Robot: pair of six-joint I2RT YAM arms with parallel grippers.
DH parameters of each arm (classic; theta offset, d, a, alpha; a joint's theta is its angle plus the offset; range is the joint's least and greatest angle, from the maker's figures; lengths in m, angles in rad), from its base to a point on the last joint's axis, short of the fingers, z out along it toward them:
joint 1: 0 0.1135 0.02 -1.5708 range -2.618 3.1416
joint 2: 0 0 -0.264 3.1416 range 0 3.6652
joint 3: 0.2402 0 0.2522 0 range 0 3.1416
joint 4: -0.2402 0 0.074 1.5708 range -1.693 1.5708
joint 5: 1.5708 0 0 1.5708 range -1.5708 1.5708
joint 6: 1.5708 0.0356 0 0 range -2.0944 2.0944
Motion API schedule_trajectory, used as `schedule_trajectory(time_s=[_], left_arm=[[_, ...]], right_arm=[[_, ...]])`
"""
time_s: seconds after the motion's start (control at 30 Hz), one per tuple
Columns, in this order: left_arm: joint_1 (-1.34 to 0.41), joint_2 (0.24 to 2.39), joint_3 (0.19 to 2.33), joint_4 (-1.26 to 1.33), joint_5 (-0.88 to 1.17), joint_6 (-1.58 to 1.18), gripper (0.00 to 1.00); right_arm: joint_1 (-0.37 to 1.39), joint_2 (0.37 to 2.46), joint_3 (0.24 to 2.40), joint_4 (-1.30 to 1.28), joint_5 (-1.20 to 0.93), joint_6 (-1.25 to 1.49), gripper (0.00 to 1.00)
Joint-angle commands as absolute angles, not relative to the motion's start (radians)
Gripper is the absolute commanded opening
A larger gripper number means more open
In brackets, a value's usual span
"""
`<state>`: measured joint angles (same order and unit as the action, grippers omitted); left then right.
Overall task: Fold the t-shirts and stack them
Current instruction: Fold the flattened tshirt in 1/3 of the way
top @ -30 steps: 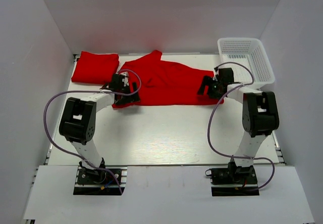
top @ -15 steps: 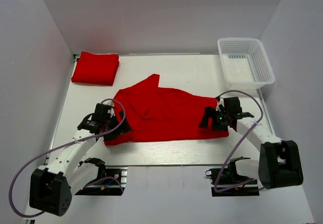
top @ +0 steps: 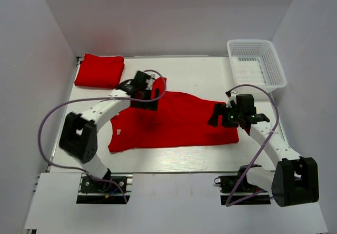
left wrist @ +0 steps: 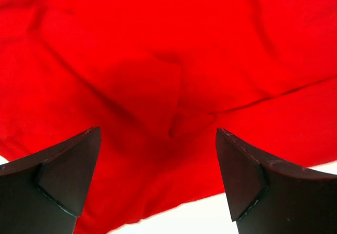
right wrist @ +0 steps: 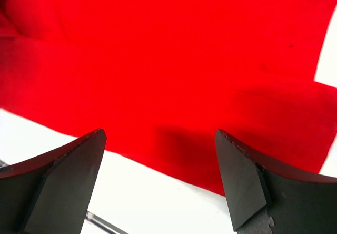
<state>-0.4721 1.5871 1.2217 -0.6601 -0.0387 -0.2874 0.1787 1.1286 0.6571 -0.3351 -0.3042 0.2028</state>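
Note:
One red t-shirt (top: 176, 120) lies spread flat across the middle of the table, with a small white tag (top: 119, 133) near its left edge. A second t-shirt (top: 100, 70) lies folded at the back left. My left gripper (top: 151, 98) hovers over the spread shirt's left part. In the left wrist view it (left wrist: 158, 178) is open over wrinkled red cloth (left wrist: 168, 76), with nothing between its fingers. My right gripper (top: 218, 116) stands at the shirt's right end. The right wrist view shows it (right wrist: 158, 184) open above the shirt's edge (right wrist: 174, 86), holding nothing.
A white mesh basket (top: 257, 62) stands at the back right corner. White walls close in the table on three sides. Bare table (top: 174, 157) runs between the shirt's near hem and the arm bases.
The spread shirt has come from the back of the table toward the middle. My left gripper has risen over its left part. The right gripper has come toward the near side and risen.

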Motion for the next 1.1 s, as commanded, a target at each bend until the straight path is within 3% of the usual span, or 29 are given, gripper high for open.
schedule_trajectory(time_s=[0.0, 0.17, 0.47, 0.77, 1.07], left_arm=[[-0.578, 1.667, 1.315, -0.764, -0.205, -0.143, 1.0], [-0.683, 1.747, 1.281, -0.69, -0.304, 0.026, 1.0], [-0.735, 1.844, 1.29, -0.675, -0.54, -0.014, 1.0], [-0.735, 1.792, 1.258, -0.569, -0.442, 0.006, 1.0], [-0.735, 1.827, 1.249, -0.569, -0.486, -0.023, 1.0]], right_arm=[[0.176, 1.138, 0.68, -0.324, -0.259, 0.207, 0.9], [0.173, 1.151, 0.666, -0.318, -0.221, 0.222, 0.9], [0.173, 1.176, 0.667, -0.321, -0.199, 0.229, 0.9], [0.172, 1.2, 0.672, -0.325, -0.21, 0.227, 0.9], [0.173, 1.207, 0.68, -0.339, -0.199, 0.227, 0.9]])
